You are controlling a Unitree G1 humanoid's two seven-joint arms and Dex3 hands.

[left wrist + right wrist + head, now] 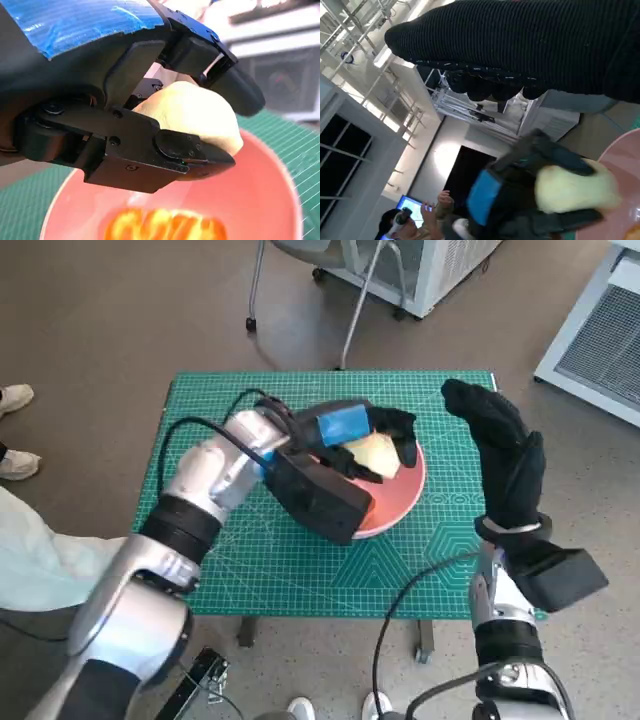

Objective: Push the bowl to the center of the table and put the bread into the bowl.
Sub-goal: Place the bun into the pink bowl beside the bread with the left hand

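I have the surface [230,580], a green gridded mat, filling the middle of the head view, and the pink bowl [405,502] sits a little right of its centre, close enough that I judge the push part done. My left hand [340,445] reaches in from the lower left of the frame and hangs right over the bowl, its black fingers wrapped around the pale bread [372,453]; the left wrist view confirms the bread [192,112] pinched between fingers above and below, just above the bowl's [270,195] pink inside, where an orange pattern shows on the bottom. My right hand [505,455] stands upright at the right edge of the mat, fingers spread and holding nothing, clear of the bowl's rim as far as I can tell. The step in hand is the release, so I would ease the left hand lower until the bread is nearly on the bowl's floor, then spread the fingers slowly and lift straight up, so the bread does not roll out or drag the bowl along.
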